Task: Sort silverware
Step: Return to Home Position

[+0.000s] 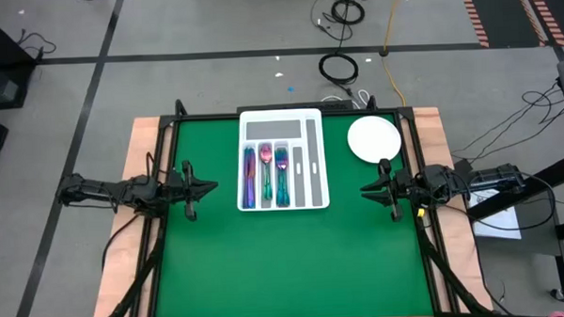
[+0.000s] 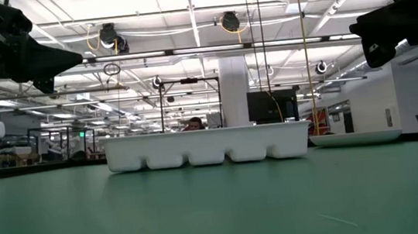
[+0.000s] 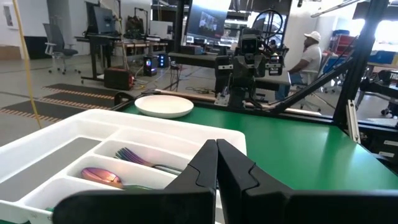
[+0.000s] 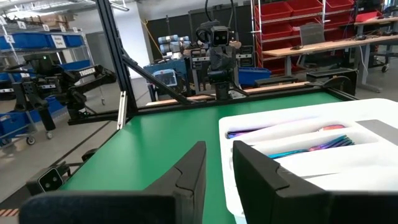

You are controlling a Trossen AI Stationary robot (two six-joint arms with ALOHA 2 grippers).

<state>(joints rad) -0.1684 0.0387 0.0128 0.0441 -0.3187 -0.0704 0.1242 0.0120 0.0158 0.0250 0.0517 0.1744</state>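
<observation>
high view | tray (image 1: 282,113) holds silverware (image 1: 266,175) | left tool (image 1: 212,188) closed | right tool (image 1: 365,189) slightly apart

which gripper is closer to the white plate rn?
Right. The right gripper sits close by the plate, on its side of the tray; the left gripper is on the tray's other side.

The high view looks straight down on the whole table (image 1: 295,262), the low view level across it, and both wrist views face inward, all four sharing the tray (image 1: 280,113).
</observation>
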